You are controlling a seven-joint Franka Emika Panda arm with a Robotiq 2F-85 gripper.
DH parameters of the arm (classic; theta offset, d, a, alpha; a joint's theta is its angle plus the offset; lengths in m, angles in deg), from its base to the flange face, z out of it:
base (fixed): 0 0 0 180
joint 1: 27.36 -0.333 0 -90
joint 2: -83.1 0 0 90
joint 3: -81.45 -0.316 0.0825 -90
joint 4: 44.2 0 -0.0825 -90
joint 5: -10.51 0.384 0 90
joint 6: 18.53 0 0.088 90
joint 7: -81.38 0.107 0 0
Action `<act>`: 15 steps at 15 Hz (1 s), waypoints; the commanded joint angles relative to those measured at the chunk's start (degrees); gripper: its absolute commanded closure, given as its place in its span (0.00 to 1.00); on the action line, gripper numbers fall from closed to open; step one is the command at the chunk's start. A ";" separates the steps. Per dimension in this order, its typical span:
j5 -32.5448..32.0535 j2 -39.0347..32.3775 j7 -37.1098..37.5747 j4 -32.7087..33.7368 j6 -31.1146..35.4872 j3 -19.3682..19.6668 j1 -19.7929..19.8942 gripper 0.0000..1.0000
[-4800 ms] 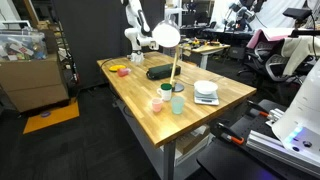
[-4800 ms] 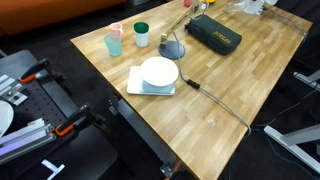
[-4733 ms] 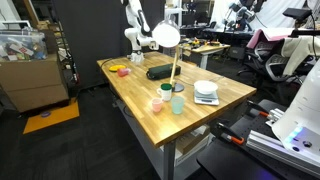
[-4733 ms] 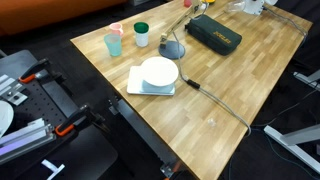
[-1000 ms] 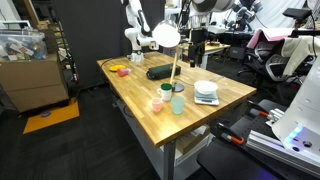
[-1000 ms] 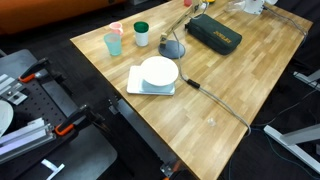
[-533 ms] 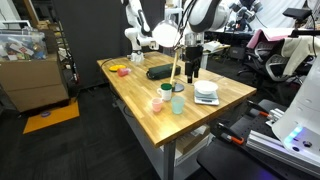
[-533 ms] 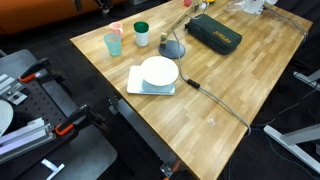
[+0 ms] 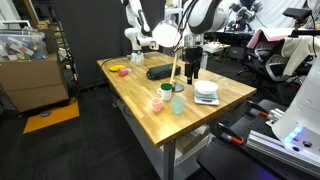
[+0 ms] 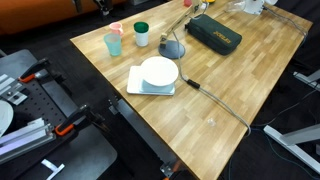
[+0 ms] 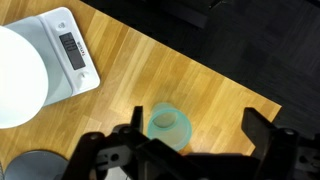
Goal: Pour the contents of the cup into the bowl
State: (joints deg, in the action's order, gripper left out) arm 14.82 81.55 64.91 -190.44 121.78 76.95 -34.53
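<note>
Your arm has swung in over the table since the earliest frames, where it was nowhere above the wood, and the gripper hangs lower than it did a second ago. The cups, bowl and scale have not shifted.

You have the jaws spread wide, with nothing held. In the wrist view the cup stands upright below the spread jaws, clear of both and closer to the one at 9 o'clock. The scale lies at 10 o'clock from the cup, with the bowl resting on it at the picture's 9 o'clock edge.

In an exterior view the cup stands at 10 o'clock from the bowl, apart from it. The pink cup is at its 12 o'clock and the green cup at 2 o'clock. In an exterior view the gripper hangs just beside the lamp pole, the cup at its 7 o'clock.
</note>
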 commanded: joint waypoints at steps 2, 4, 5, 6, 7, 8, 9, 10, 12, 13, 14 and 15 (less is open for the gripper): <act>-0.03 0.01 0.04 0.06 -0.11 -0.62 0.62 0.00; 0.66 -1.81 -0.45 0.54 0.32 -0.65 0.65 0.00; -0.97 -2.94 1.36 0.95 -0.05 -0.61 0.61 0.00; -3.51 -4.43 3.69 1.52 -0.08 -0.48 0.50 0.00; -5.18 -5.95 4.93 2.12 0.45 -0.39 0.40 0.00; -6.16 -7.55 6.04 2.98 0.24 -0.38 0.35 0.00; -6.93 -8.79 6.94 3.73 0.09 -0.39 0.31 0.00; -7.65 -10.37 6.84 4.58 1.07 -0.49 0.29 0.00; -7.04 -13.45 5.80 6.48 2.54 -1.11 0.48 0.00; -6.45 -14.83 5.30 7.38 2.98 -1.49 0.67 0.00; -6.13 -16.14 4.92 8.21 3.24 -1.85 0.83 0.00; -5.77 -17.77 4.32 9.29 3.22 -2.25 1.08 0.00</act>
State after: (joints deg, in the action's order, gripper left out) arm 8.23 67.35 70.57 -183.84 124.35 76.03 -34.60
